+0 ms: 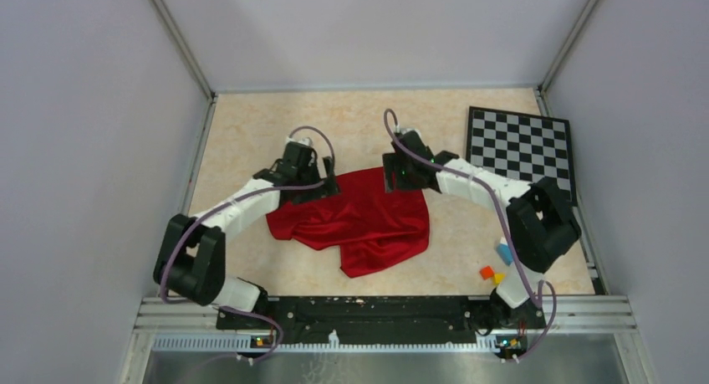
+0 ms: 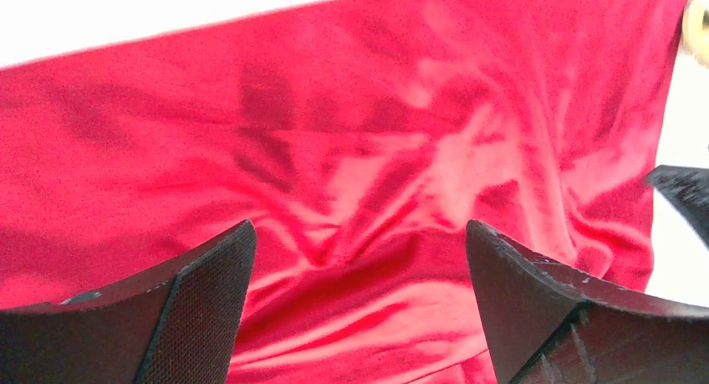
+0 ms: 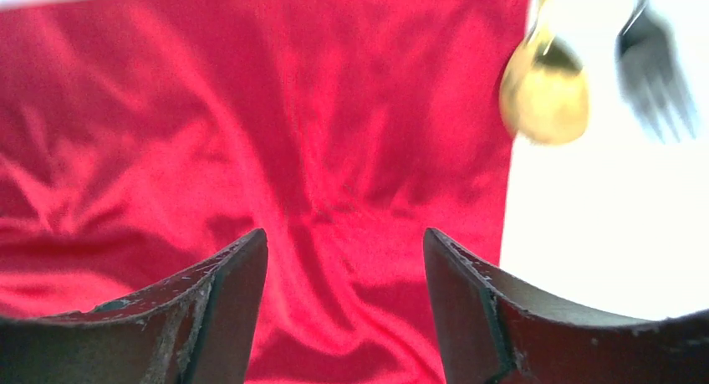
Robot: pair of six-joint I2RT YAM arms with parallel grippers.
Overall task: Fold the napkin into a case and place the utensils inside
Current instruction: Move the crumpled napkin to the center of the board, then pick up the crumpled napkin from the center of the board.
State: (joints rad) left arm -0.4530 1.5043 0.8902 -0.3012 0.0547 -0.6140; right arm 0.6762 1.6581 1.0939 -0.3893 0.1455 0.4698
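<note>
The left gripper (image 2: 359, 250) hovers over the upper-left part of the napkin (image 1: 364, 221), its jaws spread wide and holding nothing. The napkin lies mid-table as a rumpled red sheet, one lobe trailing toward the near edge; no crease or narrow packet shows, so the case looks not yet begun. The right gripper (image 3: 344, 250) hangs over the cloth's upper-right part, jaws likewise apart and empty. Just past the napkin's straight edge, on bare table, lie the gold spoon (image 3: 545, 95) and the dark fork (image 3: 656, 74), side by side and outside the cloth. By my judgement, folding and loading both remain.
</note>
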